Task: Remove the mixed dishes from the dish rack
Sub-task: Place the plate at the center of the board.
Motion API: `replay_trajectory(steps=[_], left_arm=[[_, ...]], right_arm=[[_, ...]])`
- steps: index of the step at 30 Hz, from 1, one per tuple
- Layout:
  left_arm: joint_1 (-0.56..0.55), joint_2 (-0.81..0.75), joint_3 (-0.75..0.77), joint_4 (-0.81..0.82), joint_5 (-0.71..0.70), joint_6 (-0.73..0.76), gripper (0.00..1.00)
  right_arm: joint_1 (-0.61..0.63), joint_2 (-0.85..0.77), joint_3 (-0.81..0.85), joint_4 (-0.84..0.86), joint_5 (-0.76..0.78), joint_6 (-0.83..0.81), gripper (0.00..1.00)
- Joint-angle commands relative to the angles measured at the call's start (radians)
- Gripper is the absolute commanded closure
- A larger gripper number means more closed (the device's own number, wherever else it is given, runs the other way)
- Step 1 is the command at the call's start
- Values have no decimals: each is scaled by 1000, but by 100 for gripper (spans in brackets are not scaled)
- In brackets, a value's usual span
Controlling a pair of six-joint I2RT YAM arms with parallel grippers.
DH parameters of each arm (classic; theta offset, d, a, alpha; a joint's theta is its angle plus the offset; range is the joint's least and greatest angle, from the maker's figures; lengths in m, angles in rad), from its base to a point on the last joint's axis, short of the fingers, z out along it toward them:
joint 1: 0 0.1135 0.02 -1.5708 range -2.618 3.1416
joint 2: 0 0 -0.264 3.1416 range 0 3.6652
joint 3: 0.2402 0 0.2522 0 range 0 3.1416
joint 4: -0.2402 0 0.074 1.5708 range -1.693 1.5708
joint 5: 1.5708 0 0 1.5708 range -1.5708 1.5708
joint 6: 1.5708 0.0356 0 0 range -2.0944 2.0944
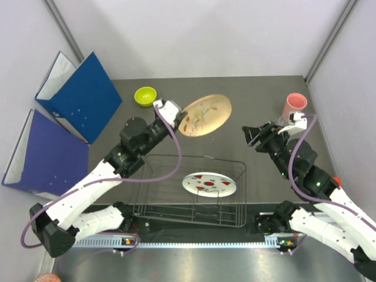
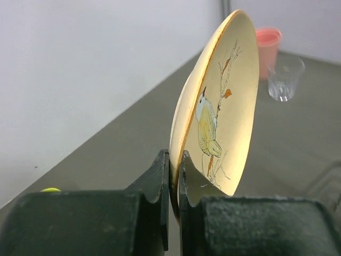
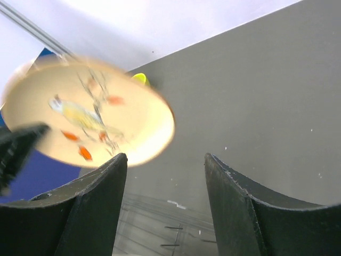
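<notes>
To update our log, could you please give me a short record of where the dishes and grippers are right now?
left gripper: shut on the rim of the tan plate, beyond the rack
right gripper: open, empty, near the pink cup
white plate: in the rack
green bowl: on the table
pink cup and glass: on the table, side by side

Soft, even light from above, walls bright, barely a shadow on the table (image 1: 264, 100). Left wrist view: plate (image 2: 234, 80) crisp, cup (image 2: 269, 45) and tumbler (image 2: 285, 80) behind it slightly soft. Right wrist view: the plate (image 3: 106, 112) is smeared with blur.
</notes>
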Motion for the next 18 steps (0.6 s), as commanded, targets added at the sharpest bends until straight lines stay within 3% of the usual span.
replay_trajectory(steps=[1,2,3,4,9,11,13,14,15,18], left_arm=[[62,47,217,138,-111,-171,100],[84,98,265,99,-134,-220,100],[113,138,329,-52,-157,-361,100],[200,221,460,-113,-113,-431,100],[463,383,574,-121,272,-917,100],[555,449,534,36,446,-1077,100],[618,498,429,191,530,-1335,100],[630,513,381,392,587,-1422,100],[647,533,342,498,610,-1590,100],[650,597,233,754,655,-1792,100]], right_arm=[[6,20,78,52,22,-43,39],[6,23,82,56,23,-49,39],[6,23,87,61,28,-63,41],[6,31,99,65,28,-72,42],[6,82,156,49,55,-126,47],[4,94,164,58,59,-131,45],[6,95,155,88,59,-129,43],[1,96,150,102,42,-129,43],[0,99,147,127,30,-129,42],[-23,128,150,157,-27,-123,41]])
